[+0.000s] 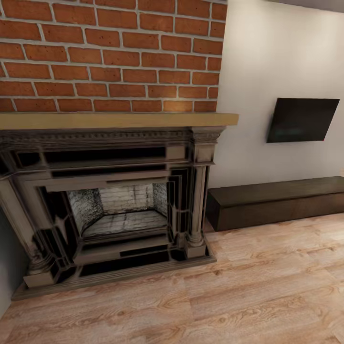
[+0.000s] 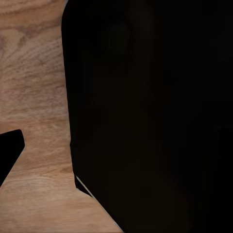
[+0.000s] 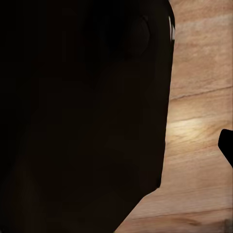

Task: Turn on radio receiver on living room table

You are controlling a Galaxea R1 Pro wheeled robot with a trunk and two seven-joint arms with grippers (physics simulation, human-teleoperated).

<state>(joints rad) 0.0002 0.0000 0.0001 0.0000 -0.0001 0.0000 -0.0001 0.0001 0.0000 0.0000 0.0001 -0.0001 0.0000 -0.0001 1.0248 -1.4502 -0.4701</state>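
You are facing a brick wall (image 1: pixel 110 52) above a dark carved fireplace (image 1: pixel 114 200) with a tan mantel (image 1: pixel 114 120). To its right, a black screen (image 1: pixel 302 119) is hanging on the pale wall (image 1: pixel 267 57) over a dark low bench (image 1: pixel 277 200). Light plank floor (image 1: pixel 239 291) is lying below.

I am facing one end of the living room (image 1: pixel 267 286). Its floor (image 1: pixel 248 306) is light wood planks with a strong grain, running out ahead of me and under my wrists, where the same pale boards (image 2: pixel 34 97) pass close below my left arm and my right arm (image 3: pixel 199 97). Ahead stands a fireplace (image 1: pixel 114 205) with a dark carved surround, a pale wooden mantel and a grey stone firebox, set against a red brick wall (image 1: pixel 110 52). Beside the brick, the wall (image 1: pixel 272 62) is plain and off-white.
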